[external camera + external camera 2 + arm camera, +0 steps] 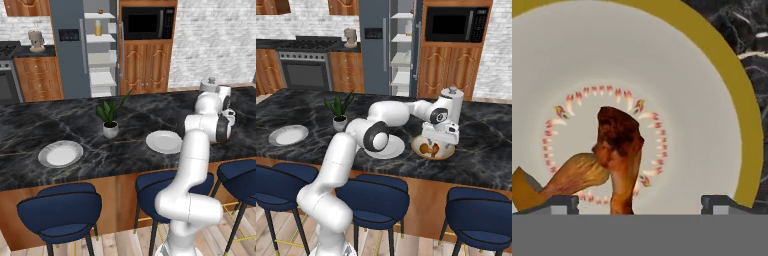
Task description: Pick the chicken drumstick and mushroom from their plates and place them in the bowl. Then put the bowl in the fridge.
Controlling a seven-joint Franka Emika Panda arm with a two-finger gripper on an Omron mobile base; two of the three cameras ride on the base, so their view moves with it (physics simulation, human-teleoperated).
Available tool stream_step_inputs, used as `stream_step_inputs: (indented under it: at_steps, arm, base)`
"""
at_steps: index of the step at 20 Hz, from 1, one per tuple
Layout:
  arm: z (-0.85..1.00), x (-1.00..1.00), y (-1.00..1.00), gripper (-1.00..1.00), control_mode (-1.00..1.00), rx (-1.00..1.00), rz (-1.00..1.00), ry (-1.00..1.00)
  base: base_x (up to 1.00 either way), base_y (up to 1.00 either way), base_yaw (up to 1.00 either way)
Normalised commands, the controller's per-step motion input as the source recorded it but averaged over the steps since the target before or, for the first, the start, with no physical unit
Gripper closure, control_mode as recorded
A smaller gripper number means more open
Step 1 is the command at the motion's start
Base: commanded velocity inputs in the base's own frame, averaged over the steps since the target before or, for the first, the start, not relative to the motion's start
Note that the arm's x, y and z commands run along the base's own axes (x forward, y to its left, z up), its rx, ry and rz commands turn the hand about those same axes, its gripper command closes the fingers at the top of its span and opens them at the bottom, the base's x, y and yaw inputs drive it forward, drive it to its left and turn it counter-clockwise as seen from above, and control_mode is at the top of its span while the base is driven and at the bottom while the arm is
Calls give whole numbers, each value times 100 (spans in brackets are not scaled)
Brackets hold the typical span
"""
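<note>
Chicken drumstick (619, 150) lies inside the bowl (722, 65), low centre of my hand view, upright in frame, meat end up. Mushroom (567, 177) touches its left side, also in the bowl. My gripper (640, 202) hangs right above them, fingers (559, 203) spread wide apart, holding nothing. In the right base view the bowl (421, 148) sits on the dark counter (486, 145) centre-right, just beside one empty plate (393, 150); second plate (288, 135) far left. Fridge (375, 55) stands open at top centre.
</note>
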Motion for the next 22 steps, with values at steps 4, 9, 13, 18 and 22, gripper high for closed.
stream_step_inputs:
  at_steps: [4, 9, 13, 18, 22]
  arm:
    - [39, -41, -3, -100, -100, 5, -3, 0]
    - [13, -53, -9, -100, -100, 4, -18, 0]
    - [-4, -54, 0, -100, -100, 2, -29, -1]
    - [-9, -36, 19, -100, -100, 2, -29, -14]
    - [-21, -6, 34, -100, -100, 0, -31, -10]
  base:
    - [0, 0, 0]
    - [0, 0, 0]
    - [0, 0, 0]
    - [0, 0, 0]
    - [0, 0, 0]
